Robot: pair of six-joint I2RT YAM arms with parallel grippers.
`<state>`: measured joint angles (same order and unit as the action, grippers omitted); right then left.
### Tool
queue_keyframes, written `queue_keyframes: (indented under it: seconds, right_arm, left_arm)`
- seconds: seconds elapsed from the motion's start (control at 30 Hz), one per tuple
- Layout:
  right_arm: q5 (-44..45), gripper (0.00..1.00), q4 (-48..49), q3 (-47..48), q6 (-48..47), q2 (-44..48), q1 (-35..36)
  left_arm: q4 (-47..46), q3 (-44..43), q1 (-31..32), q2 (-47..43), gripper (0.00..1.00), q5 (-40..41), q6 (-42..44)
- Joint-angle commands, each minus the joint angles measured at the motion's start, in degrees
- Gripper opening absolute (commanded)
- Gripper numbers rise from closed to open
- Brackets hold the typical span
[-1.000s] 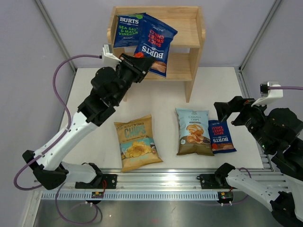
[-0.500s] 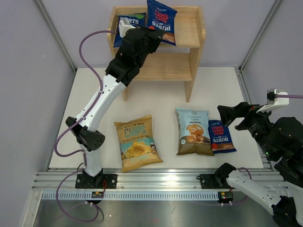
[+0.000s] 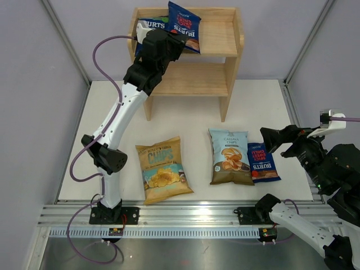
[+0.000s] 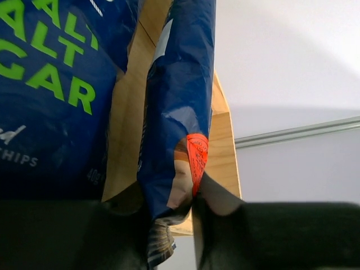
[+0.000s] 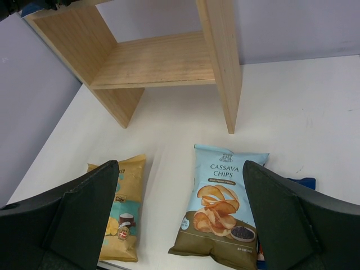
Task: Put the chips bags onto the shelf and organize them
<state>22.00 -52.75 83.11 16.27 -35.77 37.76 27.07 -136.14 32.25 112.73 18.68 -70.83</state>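
Left claw (image 4: 191, 207) pinches the bottom edge of a dark-blue Burts bag (image 3: 184, 23), holding it at the top tier of the shelf (image 3: 222, 38), beside the sea-salt bag (image 3: 151, 25). Placing step; the next move likely calls for settling it, then letting go. Right claw (image 5: 180, 169) gapes empty over the surface (image 3: 185, 118).

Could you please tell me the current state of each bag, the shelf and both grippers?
sea-salt bag: standing on the top tier, left side.
held chilli bag: gripped by its lower edge, raised at the top tier.
left gripper: shut on held chilli bag.
right gripper: open, holding nothing.
tan bag: flat on the table.
cassava bag: flat on the table.
loose chilli bag: flat on the table, touching cassava bag.
shelf: upright.
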Motion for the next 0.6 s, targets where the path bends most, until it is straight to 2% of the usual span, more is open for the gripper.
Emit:
queue_keyframes:
  seconds: [0.0,0.13,0.2,0.33,0.57]
  right_arm:
    - [0.9,0.99,2.7,-0.3,-0.6,0.1,0.0]
    - [0.3,0.99,2.9,-0.3,-0.5,-0.1,0.0]
    - [0.0,0.99,2.9,-0.3,-0.5,-0.1,0.0]
    - [-0.2,1.0,3.1,-0.3,-0.5,0.0,0.0]
    - [-0.4,0.99,3.2,-0.1,-0.5,0.2,0.1]
  left_arm:
    - [-1.9,-4.0,0.2,-1.2,0.31,-1.3,1.5]
    - [-0.8,-6.2,-0.5,-0.3,0.36,-2.9,2.5]
    - [-0.2,-7.0,-1.1,-0.1,0.43,-4.2,2.9]
    - [0.3,-7.3,-1.7,-0.3,0.49,-5.3,4.6]
    - [3.2,-8.7,-3.3,0.1,0.48,-8.7,7.5]
